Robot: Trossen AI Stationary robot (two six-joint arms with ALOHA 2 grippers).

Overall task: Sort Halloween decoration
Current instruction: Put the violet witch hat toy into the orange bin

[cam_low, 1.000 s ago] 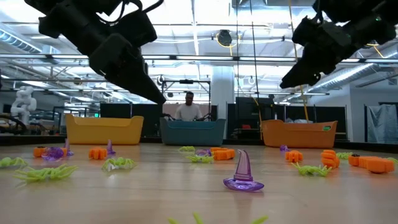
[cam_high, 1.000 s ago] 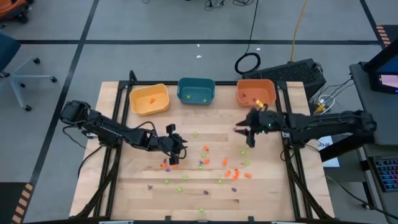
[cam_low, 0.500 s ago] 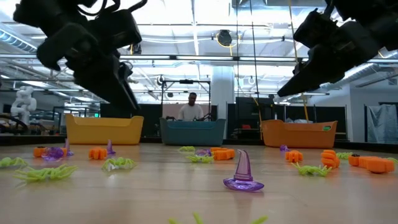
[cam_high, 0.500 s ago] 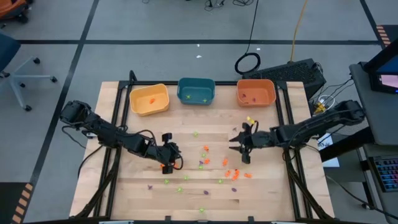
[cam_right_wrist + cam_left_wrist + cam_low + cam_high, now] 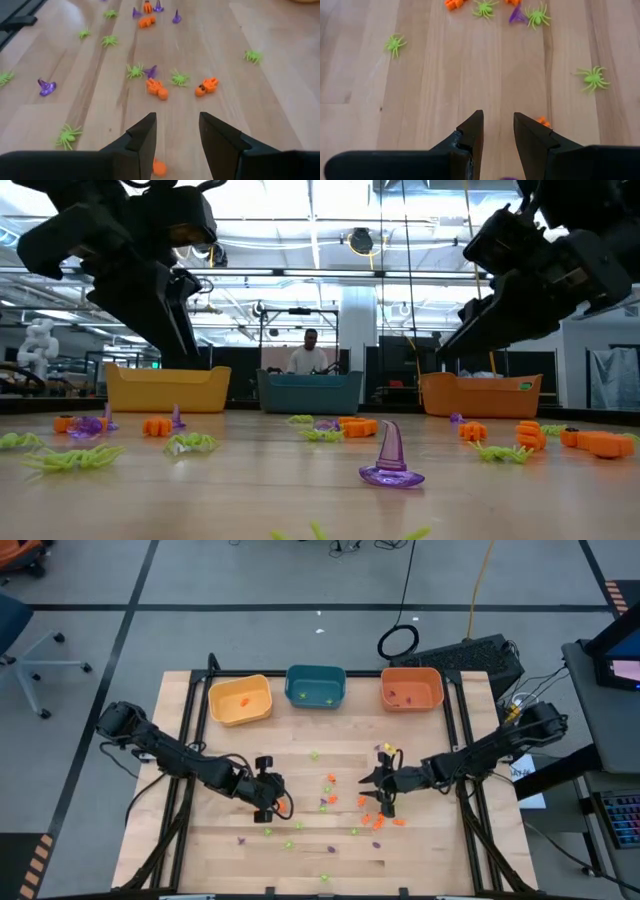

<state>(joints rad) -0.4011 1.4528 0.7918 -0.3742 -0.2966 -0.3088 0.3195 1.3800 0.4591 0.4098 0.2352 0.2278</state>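
Left gripper [image 5: 266,808] low over the left-centre of the wooden table [image 5: 430,850], fingers [image 5: 470,131] apart with bare wood in the gap, nothing held; a small orange trinket [image 5: 543,121] just beside one finger. Behind, along the far edge, yellow bin [image 5: 240,699], teal bin [image 5: 316,686] and orange bin [image 5: 411,688], each with a few small pieces inside. Halloween decoration [image 5: 330,802] strewn across the middle of the table between the two arms: green spiders [image 5: 179,78], purple witch hats [image 5: 389,457], orange pumpkins [image 5: 156,88]. Right gripper [image 5: 383,802] down among the orange cluster right of centre, fingers [image 5: 142,132] parted and empty, one orange piece [image 5: 159,168] lying on the wood between them.
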